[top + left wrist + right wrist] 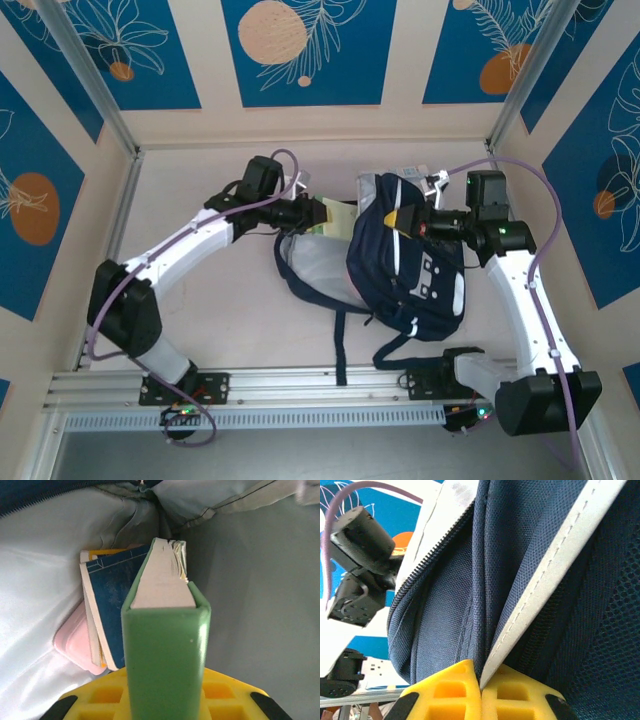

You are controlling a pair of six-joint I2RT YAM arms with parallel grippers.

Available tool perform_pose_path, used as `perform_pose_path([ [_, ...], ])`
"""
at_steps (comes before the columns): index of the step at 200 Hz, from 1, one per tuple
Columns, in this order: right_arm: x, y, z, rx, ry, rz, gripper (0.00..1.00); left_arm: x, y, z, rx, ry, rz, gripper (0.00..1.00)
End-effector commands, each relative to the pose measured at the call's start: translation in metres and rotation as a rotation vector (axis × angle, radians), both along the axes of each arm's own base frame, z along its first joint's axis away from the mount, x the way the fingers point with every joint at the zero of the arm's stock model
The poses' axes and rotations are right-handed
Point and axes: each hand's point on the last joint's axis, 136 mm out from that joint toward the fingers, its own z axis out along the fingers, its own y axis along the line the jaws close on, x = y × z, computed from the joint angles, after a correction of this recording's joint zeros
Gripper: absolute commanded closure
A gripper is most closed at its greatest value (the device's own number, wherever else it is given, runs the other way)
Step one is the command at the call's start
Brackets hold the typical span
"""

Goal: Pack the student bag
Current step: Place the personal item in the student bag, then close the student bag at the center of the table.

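Top view, bag: the student bag lies on the worktop just toward 3 o'clock of centre. Its mouth gapes toward 9 o'clock and its dark straps trail toward 6 o'clock.
Top view, left jaws: they hold a green book at the mouth's 9 o'clock lip.
Top view, right jaws: they come in from 3 o'clock and grip the bag's upper edge.
Top view, look: navy fabric with thin white stripes, grey patches on the front pocket and pale lining showing at the mouth.
Left wrist, jaws: they are narrowed on the green book's spine, with the pages pointing toward 12 o'clock into the bag.
Left wrist, contents: a blue book and a pink flat item lie at 9 o'clock of the green book, against the lining.
Left wrist, advice: slide the book straight toward 12 o'clock, beside the blue book and not onto its edge. Let go only once it is well inside.
Right wrist, jaws: they are shut on a fold of navy fabric with a pale trim. The zipper runs toward 1 o'clock.
Right wrist, advice: hold the fold lifted so the mouth cannot sag onto the book.
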Motion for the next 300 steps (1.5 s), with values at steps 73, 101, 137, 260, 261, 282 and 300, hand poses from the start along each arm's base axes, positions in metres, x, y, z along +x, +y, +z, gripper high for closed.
perform_pose_path([
  [73,0.016,0.023,0.072,0.133,-0.199,0.158,1.00,-0.008,-0.127,-0.025,-0.125,0.065,-0.193,1.00],
  [101,0.033,0.020,0.062,0.102,-0.182,0.083,1.00,-0.009,-0.147,-0.030,-0.173,0.114,-0.207,0.72],
  [137,0.042,0.010,0.049,0.009,-0.180,0.004,1.00,0.015,-0.094,-0.020,-0.062,0.034,-0.125,0.35],
  [260,0.054,0.034,-0.018,-0.323,-0.106,-0.051,1.00,0.004,0.053,-0.029,0.227,-0.054,0.060,0.35],
  [261,0.054,0.034,-0.019,-0.329,-0.104,-0.054,1.00,0.004,0.054,-0.029,0.230,-0.054,0.060,0.35],
  [282,0.062,0.037,-0.039,-0.393,0.040,-0.111,1.00,-0.003,0.062,-0.023,0.254,-0.091,0.049,0.39],
  [300,0.072,0.034,-0.054,-0.417,0.195,-0.170,1.00,-0.013,0.065,-0.020,0.244,-0.115,0.028,0.43],
])
